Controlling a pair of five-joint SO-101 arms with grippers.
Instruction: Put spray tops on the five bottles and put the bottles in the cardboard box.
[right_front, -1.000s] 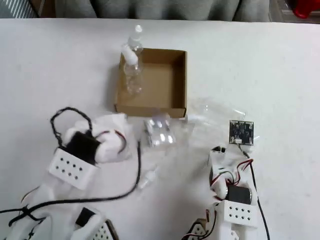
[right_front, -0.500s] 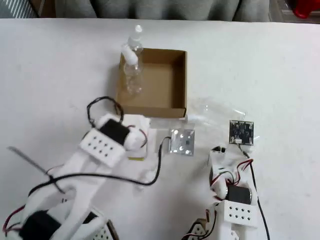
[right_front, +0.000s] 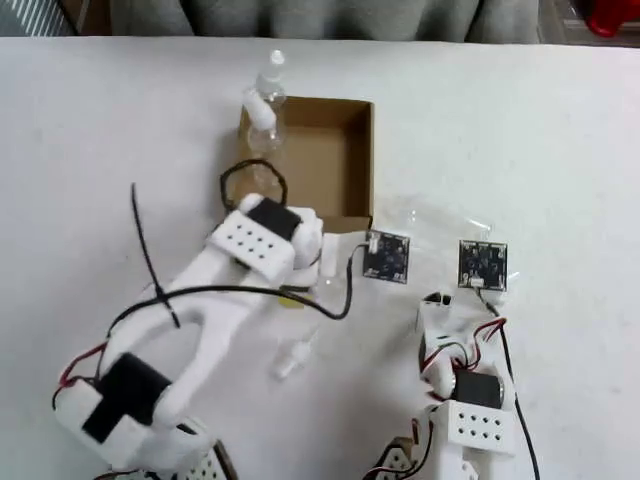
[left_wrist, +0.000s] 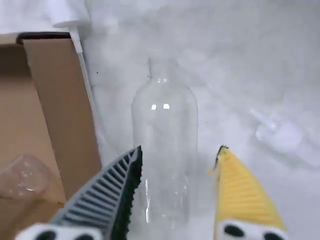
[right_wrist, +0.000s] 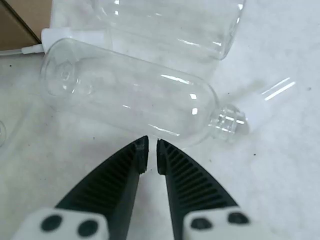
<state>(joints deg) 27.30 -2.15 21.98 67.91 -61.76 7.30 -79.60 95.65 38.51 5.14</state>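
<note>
A topless clear bottle (left_wrist: 165, 115) lies on the white worktop (left_wrist: 260, 60), just beside the outer wall of the cardboard box (left_wrist: 60, 110). Its neck points away from the left gripper (left_wrist: 180, 150), whose grey and yellow fingers stand apart on either side of the bottle's body, open around it rather than clamped on it. Inside the box a second clear bottle (left_wrist: 20, 175) lies near that wall. A white spray top with its tube (left_wrist: 67, 15) shows past the box's corner, and a loose spray top (left_wrist: 272, 131) lies on the worktop on the yellow finger's side. From above, the left arm (right_front: 255, 245) stretches to the near edge of the box (right_front: 330, 150). A capped bottle (right_front: 268, 88) rises at the box's far left corner, though whether it stands inside or leans over the rim is hard to tell. A small spray top (right_front: 293, 357) lies on the worktop below the arm. The right arm (right_front: 465, 400) sits at the near right, well apart from the box. The right gripper (right_wrist: 149, 147) has its fingers closed to a thin slit, holding nothing. Its tips are just beside a topless clear bottle that lies on its side. Another clear bottle (right_wrist: 165, 20) lies just beyond that one.
</note>
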